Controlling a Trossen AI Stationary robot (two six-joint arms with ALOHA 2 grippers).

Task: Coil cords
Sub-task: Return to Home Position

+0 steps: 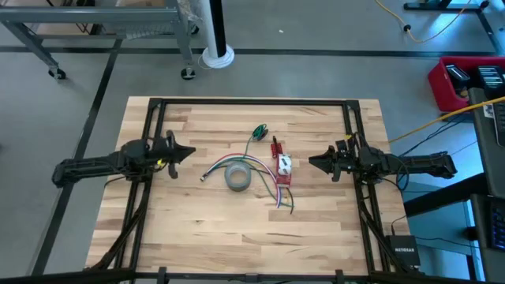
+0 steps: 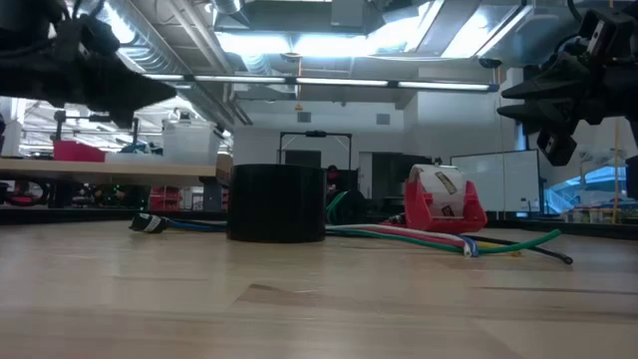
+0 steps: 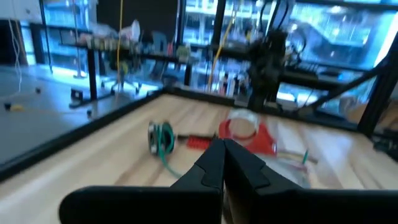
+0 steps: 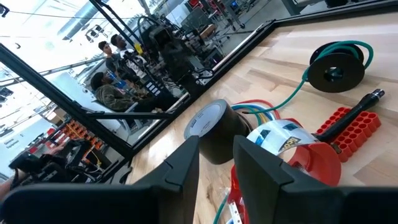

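From above, my left gripper (image 1: 188,151) hangs over the left side of the desk (image 1: 197,229). My right gripper (image 1: 312,162) hangs over the right side. Both point at the middle and hold nothing. The wound green cord (image 1: 259,131) lies alone between the middle and the far edge. It is near the tape roll (image 1: 237,177) and the red tape holder (image 1: 283,166), but not touching my grippers.

From low down, both grippers (image 2: 169,90) (image 2: 506,95) are high above the wood. The tape roll (image 2: 276,202) partly hides the cord from here.

From my left wrist, my left gripper (image 3: 222,144) is pinched closed on nothing. The cord's spool stands on its edge ahead of it.

From my right wrist, my right gripper (image 4: 216,152) has a gap between its fingers and is empty. The cord (image 4: 339,65) sits past the red holder.

The job looks done, I think, so I only need to go home. I should pull each arm straight back toward its own side and keep it high. The loose wires (image 1: 272,189) lie between my grippers. I must not dip there, or I could drag them and bump the cord.
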